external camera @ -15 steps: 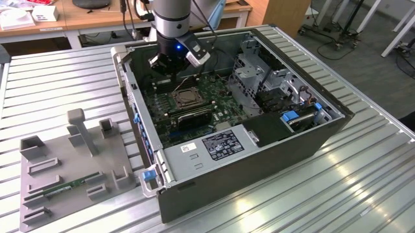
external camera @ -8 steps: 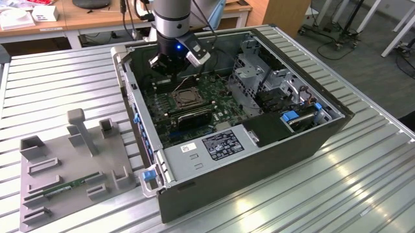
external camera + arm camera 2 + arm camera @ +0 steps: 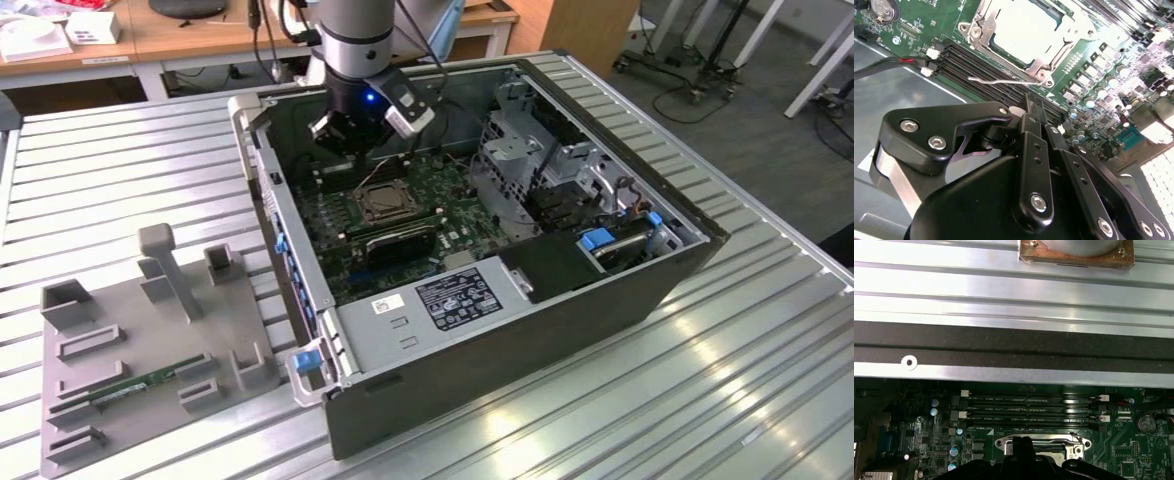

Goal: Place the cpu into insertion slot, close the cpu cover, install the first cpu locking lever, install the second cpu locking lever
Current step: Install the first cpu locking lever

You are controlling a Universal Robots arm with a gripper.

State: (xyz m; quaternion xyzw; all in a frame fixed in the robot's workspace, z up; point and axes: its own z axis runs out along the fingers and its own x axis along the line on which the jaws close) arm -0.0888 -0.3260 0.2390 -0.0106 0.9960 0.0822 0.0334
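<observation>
The cpu lies silvery and flat in the insertion slot on the green board inside the open computer case. The cpu cover frames it and appears to lie down over it. A thin metal locking lever runs along the socket's side next to the memory slots, with its free end sticking out. My gripper hangs over the board at the far side of the socket. In both wrist views its black fingers look shut together on nothing, with the gripper just short of the lever and the gripper over the socket's edge.
Long black memory slots lie beside the socket. A red-black cable plugs in beside them. The case wall, drive cage and power supply hem the board in. A grey fixture with a green memory stick sits on the exterior view's left.
</observation>
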